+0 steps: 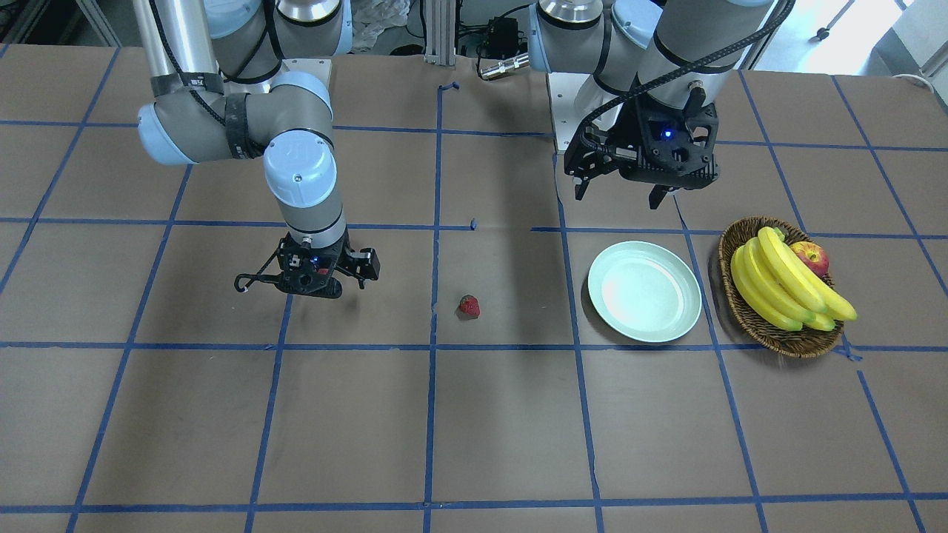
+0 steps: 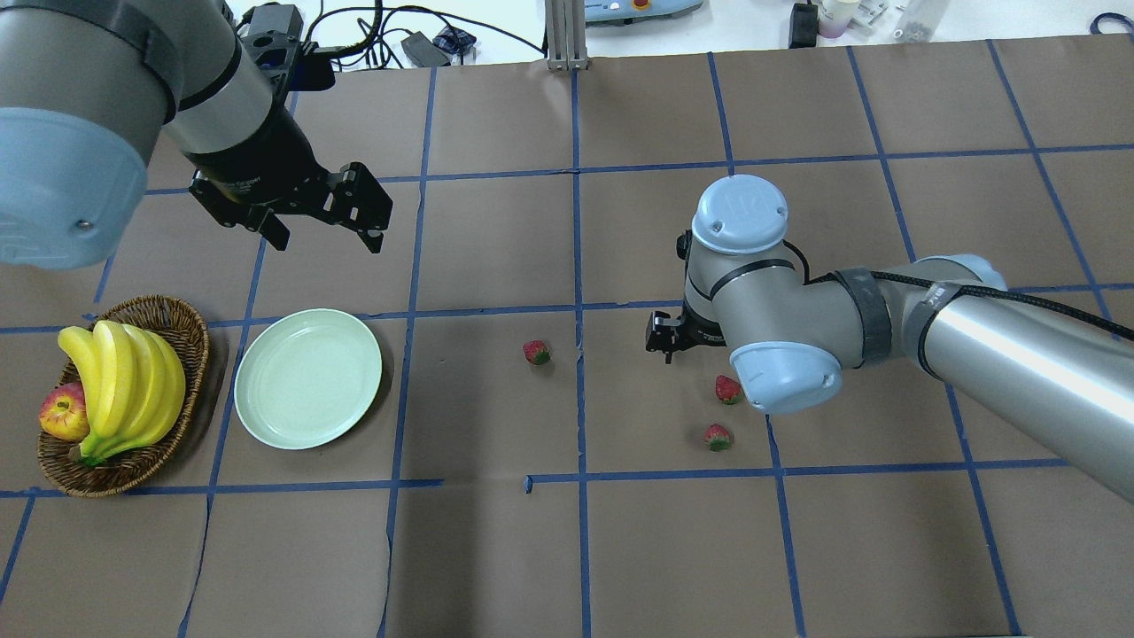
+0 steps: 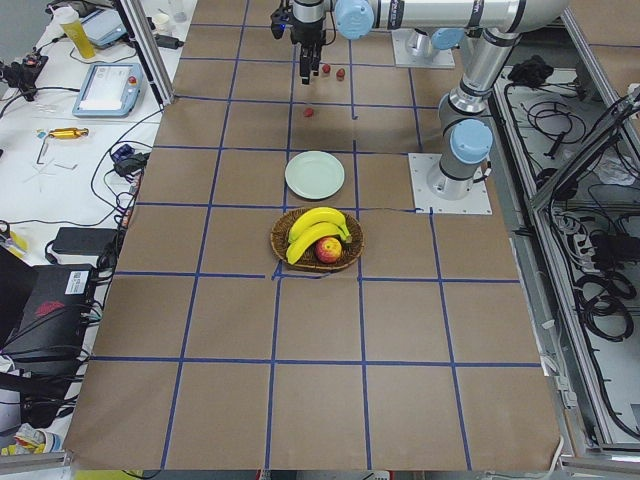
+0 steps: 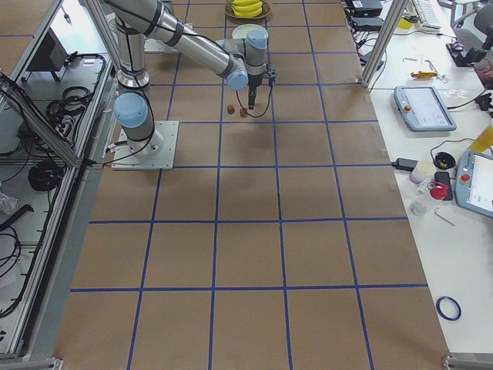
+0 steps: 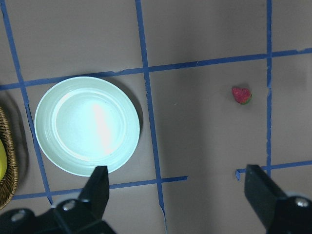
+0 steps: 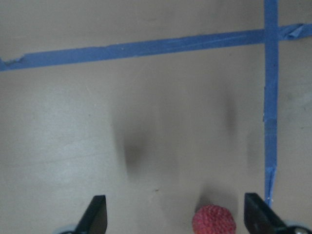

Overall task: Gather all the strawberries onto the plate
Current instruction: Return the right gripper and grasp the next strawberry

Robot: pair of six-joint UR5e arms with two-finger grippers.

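Three strawberries lie on the table in the overhead view: one (image 2: 536, 352) near the centre line and two (image 2: 728, 389) (image 2: 718, 437) by my right arm. The mint-green plate (image 2: 308, 378) is bare. My left gripper (image 2: 328, 241) is open and empty, hovering high beyond the plate; its wrist view shows the plate (image 5: 87, 125) and one strawberry (image 5: 242, 95). My right gripper (image 2: 666, 341) is open and low over the table. In its wrist view a strawberry (image 6: 213, 220) sits at the bottom edge between the fingers (image 6: 96, 215), untouched.
A wicker basket (image 2: 190, 332) with bananas (image 2: 124, 390) and an apple (image 2: 62, 415) stands left of the plate. Blue tape lines grid the brown table. In the front-facing view my right arm hides two of the strawberries; one (image 1: 469, 306) shows.
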